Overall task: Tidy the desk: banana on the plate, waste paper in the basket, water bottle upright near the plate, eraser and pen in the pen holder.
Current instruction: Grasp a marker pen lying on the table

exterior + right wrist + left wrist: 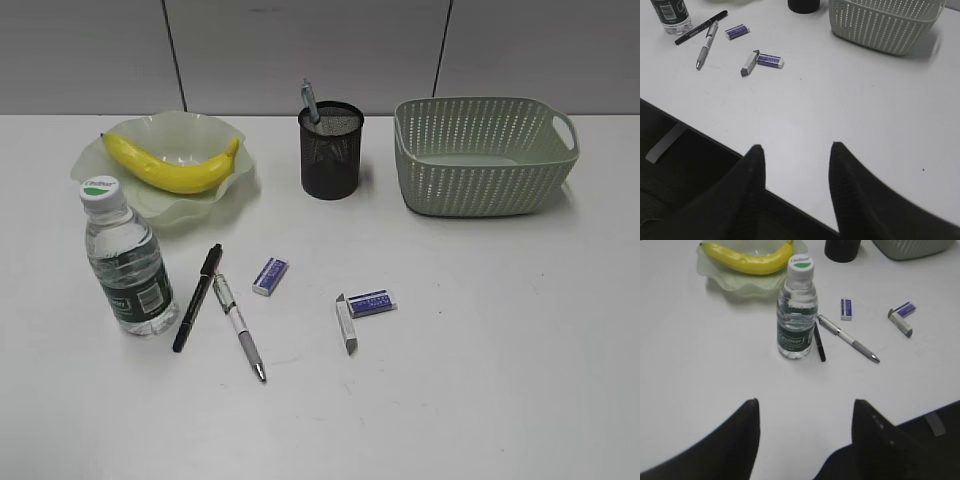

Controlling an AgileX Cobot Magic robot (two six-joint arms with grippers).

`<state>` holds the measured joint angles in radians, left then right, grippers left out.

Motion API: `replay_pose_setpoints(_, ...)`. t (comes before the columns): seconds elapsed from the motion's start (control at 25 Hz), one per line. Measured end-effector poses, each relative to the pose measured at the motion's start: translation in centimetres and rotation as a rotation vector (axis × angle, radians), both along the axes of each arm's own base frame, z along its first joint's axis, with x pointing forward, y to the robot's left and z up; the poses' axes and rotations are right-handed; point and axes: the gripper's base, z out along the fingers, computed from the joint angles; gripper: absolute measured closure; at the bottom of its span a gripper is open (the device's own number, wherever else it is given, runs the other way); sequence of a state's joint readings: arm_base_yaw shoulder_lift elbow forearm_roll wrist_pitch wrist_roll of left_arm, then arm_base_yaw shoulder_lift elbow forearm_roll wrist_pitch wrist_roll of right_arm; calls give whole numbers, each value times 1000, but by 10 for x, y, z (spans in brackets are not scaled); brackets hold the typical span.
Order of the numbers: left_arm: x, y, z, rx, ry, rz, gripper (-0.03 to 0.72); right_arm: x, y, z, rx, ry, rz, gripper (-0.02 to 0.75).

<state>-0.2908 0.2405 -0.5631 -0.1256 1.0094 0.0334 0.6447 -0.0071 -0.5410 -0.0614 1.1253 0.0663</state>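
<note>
The banana lies in the pale green plate. Just in front of the plate, the water bottle stands upright. A black pen and a silver pen lie beside it, with three erasers to their right. The black mesh pen holder holds one pen. The basket stands at the back right. No waste paper is in view. My left gripper hangs open over bare desk, short of the bottle. My right gripper is open at the desk's front edge.
Bare white desk fills the front right. In the right wrist view the desk's front edge runs diagonally, with dark floor below it. A grey panelled wall closes the back.
</note>
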Motion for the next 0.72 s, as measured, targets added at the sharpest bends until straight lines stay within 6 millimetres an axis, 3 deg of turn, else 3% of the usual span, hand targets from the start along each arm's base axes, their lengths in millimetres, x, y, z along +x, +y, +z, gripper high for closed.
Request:
replay_pose_setpoints(0.24,63,-24,14,-48,145,-3,252,5,4,-2,13,-41,9,395)
replay_pose_setpoints(0.44,125,-47,-17,-30,440,13,252,6,4,-2,11,-53,13,395)
replay_pose_setpoints(0.6,154,-58,-43,-23,570,31,253,6,4,-2,10,-54,13,397)
replay_pose_setpoints(0.72,165,-72,-56,-12,582,10,253,6,4,-2,10,-54,13,397)
